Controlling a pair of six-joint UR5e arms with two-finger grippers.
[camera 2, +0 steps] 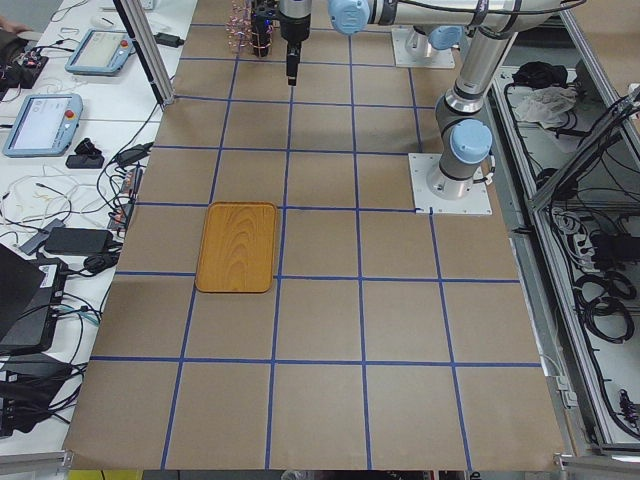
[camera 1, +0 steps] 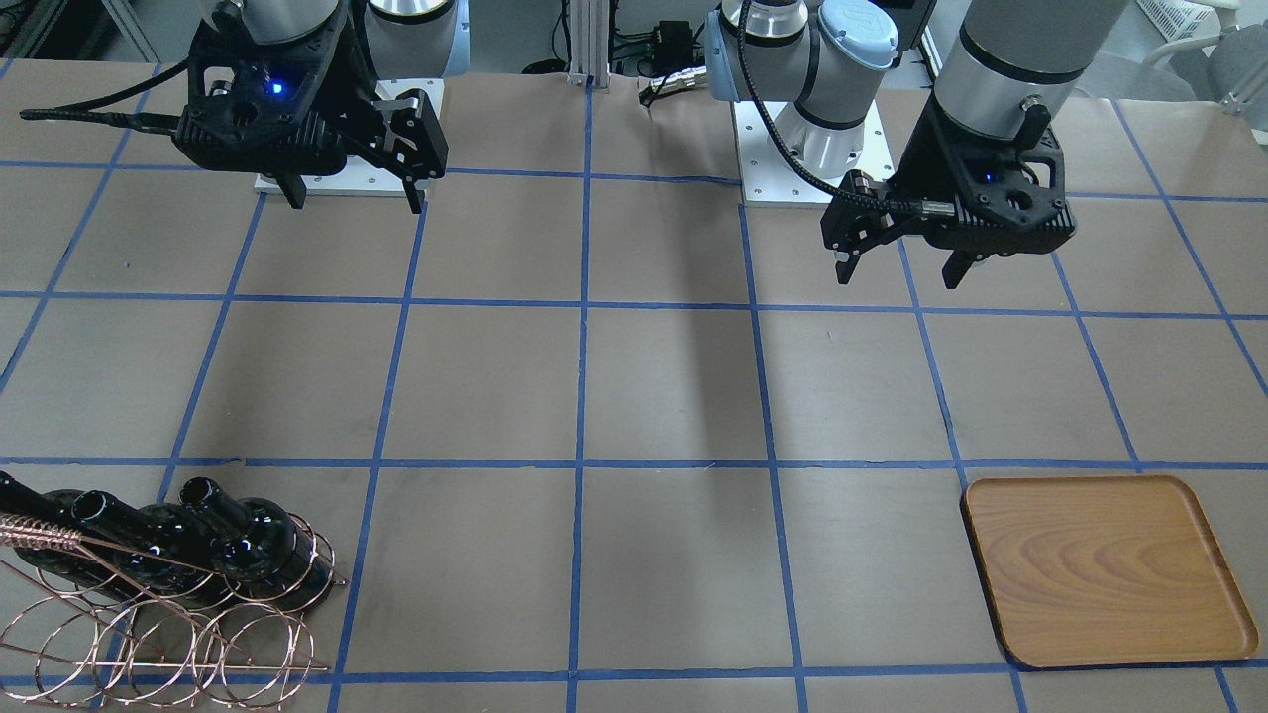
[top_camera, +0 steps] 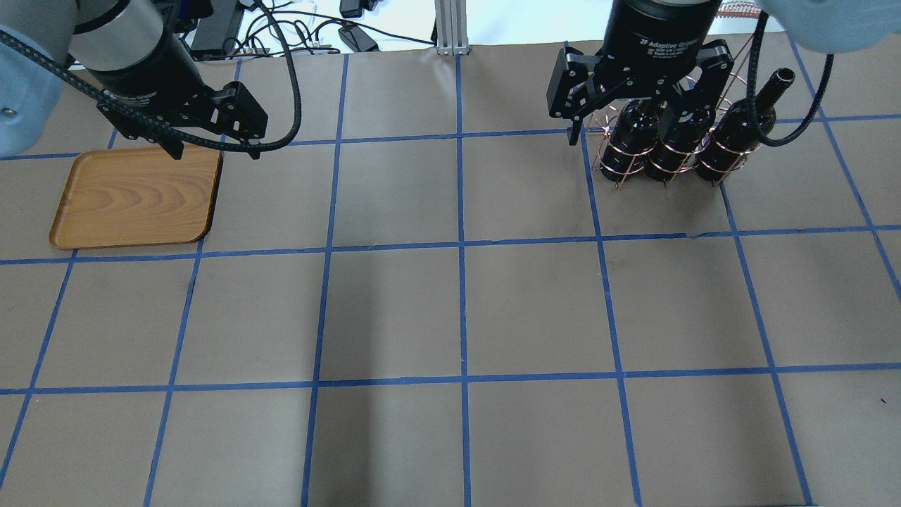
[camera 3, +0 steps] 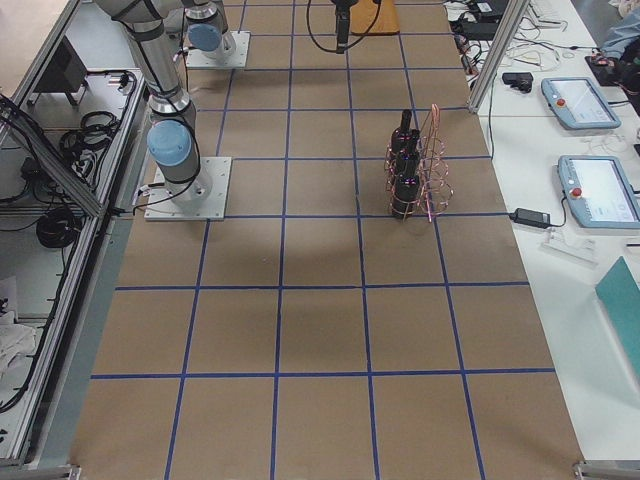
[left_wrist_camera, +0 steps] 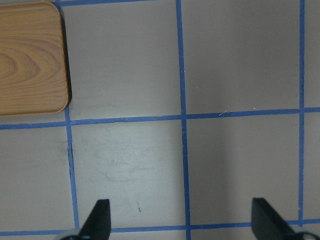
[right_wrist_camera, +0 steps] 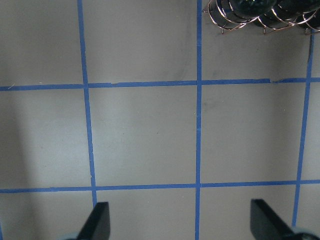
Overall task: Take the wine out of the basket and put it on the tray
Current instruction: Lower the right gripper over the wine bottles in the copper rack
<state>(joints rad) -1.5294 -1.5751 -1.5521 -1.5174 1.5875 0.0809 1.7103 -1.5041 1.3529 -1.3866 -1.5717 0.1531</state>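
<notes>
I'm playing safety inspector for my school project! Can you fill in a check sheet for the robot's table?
Surface: brown table cover with a blue tape grid, lying flat.
Job's things: three wine bottles sit in the basket. The tray is empty, at the table's other end.
Clutter: nothing seen on the table.
Grippers: left gripper open, empty, above the table near the tray. Right gripper open, empty, on the basket's side, touching nothing.
Cables: a black cable runs along each wrist. Loose wires lie past the table's edge.
Surroundings: teach pendants on side benches.
</notes>
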